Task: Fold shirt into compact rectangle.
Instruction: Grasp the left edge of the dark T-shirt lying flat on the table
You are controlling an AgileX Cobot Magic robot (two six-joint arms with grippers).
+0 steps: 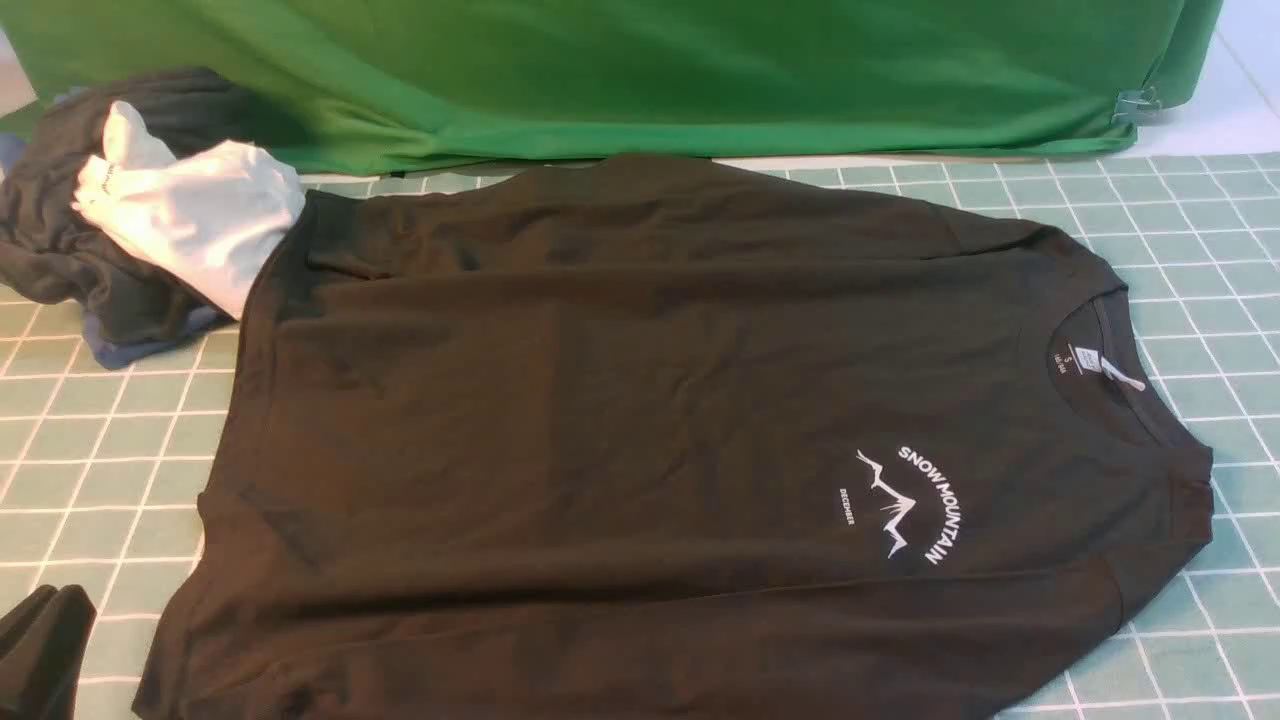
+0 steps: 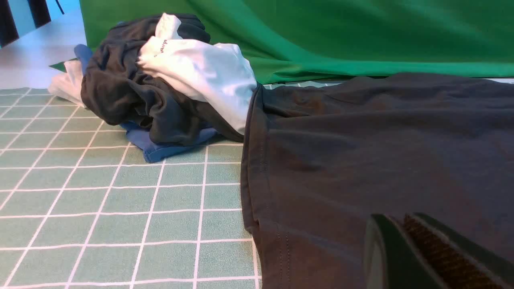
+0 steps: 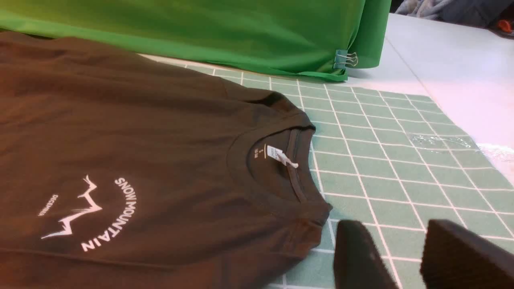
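The black-brown shirt [image 1: 640,400] lies flat, front up, on the green grid mat [image 1: 100,420], collar to the right. Its white "SNOW MOUNTAIN" print [image 1: 905,500] and neck label [image 1: 1085,362] are visible. My left gripper [image 1: 55,595] is at the front left corner, just off the shirt's hem. In the left wrist view the left gripper [image 2: 395,218] is shut, empty, above the shirt [image 2: 381,152]. My right gripper [image 3: 395,226] is open over bare mat, just beside the collar of the shirt [image 3: 120,132]. It is out of the front view.
A heap of clothes sits at the back left, with a white garment [image 1: 190,215] on dark and blue ones, touching the shirt's far corner. The green backdrop cloth [image 1: 640,70] hangs along the back, held by a binder clip [image 3: 345,60]. White tabletop [image 3: 441,60] borders the mat's right.
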